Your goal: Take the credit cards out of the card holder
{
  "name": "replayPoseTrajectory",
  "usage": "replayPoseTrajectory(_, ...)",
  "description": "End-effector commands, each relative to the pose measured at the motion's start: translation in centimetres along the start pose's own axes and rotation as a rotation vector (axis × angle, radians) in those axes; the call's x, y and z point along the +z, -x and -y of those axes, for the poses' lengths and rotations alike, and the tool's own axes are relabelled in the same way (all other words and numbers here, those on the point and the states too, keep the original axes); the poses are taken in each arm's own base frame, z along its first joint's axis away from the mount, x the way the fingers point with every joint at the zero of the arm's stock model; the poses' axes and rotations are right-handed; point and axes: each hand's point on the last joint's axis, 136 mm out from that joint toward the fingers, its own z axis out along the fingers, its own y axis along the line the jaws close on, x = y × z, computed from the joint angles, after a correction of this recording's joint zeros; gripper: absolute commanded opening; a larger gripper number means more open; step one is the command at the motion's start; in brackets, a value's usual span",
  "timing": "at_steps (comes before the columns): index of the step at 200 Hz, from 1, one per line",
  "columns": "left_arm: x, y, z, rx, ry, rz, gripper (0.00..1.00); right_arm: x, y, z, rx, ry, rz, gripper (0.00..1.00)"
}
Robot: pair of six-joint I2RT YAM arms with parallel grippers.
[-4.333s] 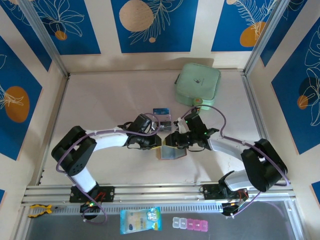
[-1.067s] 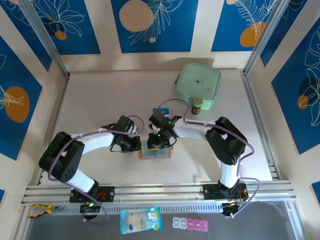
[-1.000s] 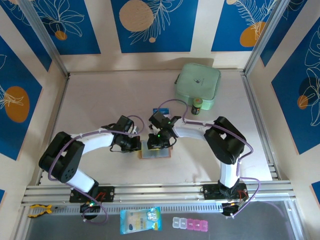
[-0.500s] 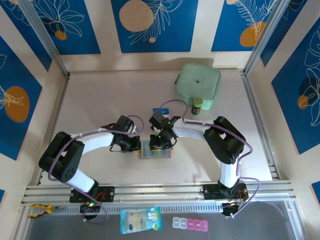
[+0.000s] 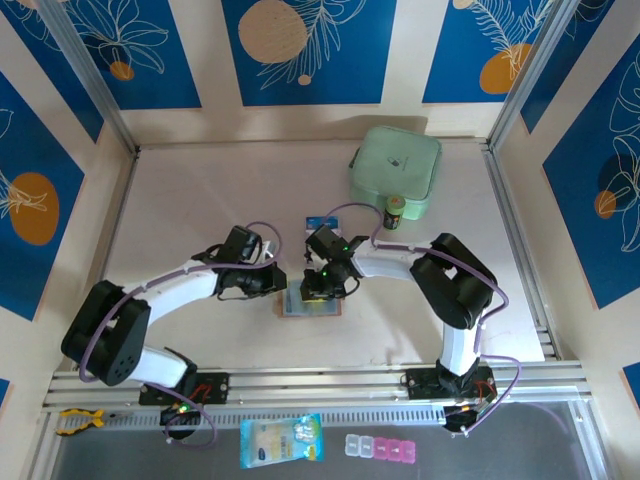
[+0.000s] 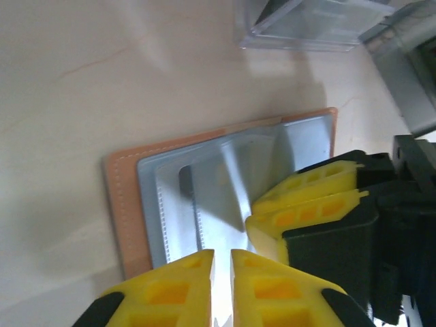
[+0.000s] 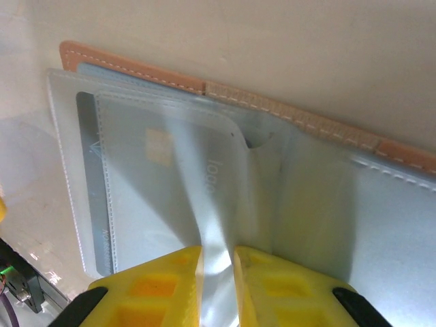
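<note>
The salmon-tan card holder (image 5: 309,307) lies open on the table between both arms, grey pockets up (image 6: 204,197). My left gripper (image 5: 281,287) is at its left side, its fingers (image 6: 221,276) nearly together above a grey leaf of the holder. The right gripper (image 5: 318,292) comes from the right, and its fingers (image 7: 218,276) pinch a raised fold of the frosted pocket leaf. A greyish card (image 7: 146,187) with a pale chip square shows through that pocket, still inside. The blue and white card (image 5: 322,222) lies on the table behind the right arm.
A mint-green zip pouch (image 5: 395,170) sits at the back right with a small dark cylinder (image 5: 395,212) in front of it. A clear plastic rectangle (image 6: 310,24) lies just beyond the holder. The right gripper's yellow fingers (image 6: 306,201) crowd the holder's right half.
Since 4.3 s ago both grippers and the holder have shifted left. Over the last half second the left arm has swung its elbow outward; the holder stays put.
</note>
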Motion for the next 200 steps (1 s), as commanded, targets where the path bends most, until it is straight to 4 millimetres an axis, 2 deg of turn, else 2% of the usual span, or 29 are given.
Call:
replayPoseTrajectory(1,0.5,-0.2,0.7,-0.062,-0.077,-0.019,0.19,0.3,-1.1,1.1,0.02,0.0,-0.03,0.21)
replayPoseTrajectory(21,1.5,-0.6,0.5,-0.089,-0.093,-0.041,0.24,0.5,-1.0,1.2,0.028,0.029,-0.029,0.21)
replayPoseTrajectory(101,3.4,-1.7,-1.3,-0.145,-0.053,-0.08,0.24,0.8,-1.3,1.9,0.061,0.103,-0.03,0.2)
replayPoseTrajectory(143,3.6,-1.4,0.1,-0.144,-0.103,-0.075,0.15,0.4,-1.3,1.5,0.051,0.118,-0.024,0.2)
replayPoseTrajectory(200,3.2,-0.9,1.6,-0.127,-0.129,-0.068,0.18,-2.1,0.0,-1.3,-0.004,0.157,0.03,0.22)
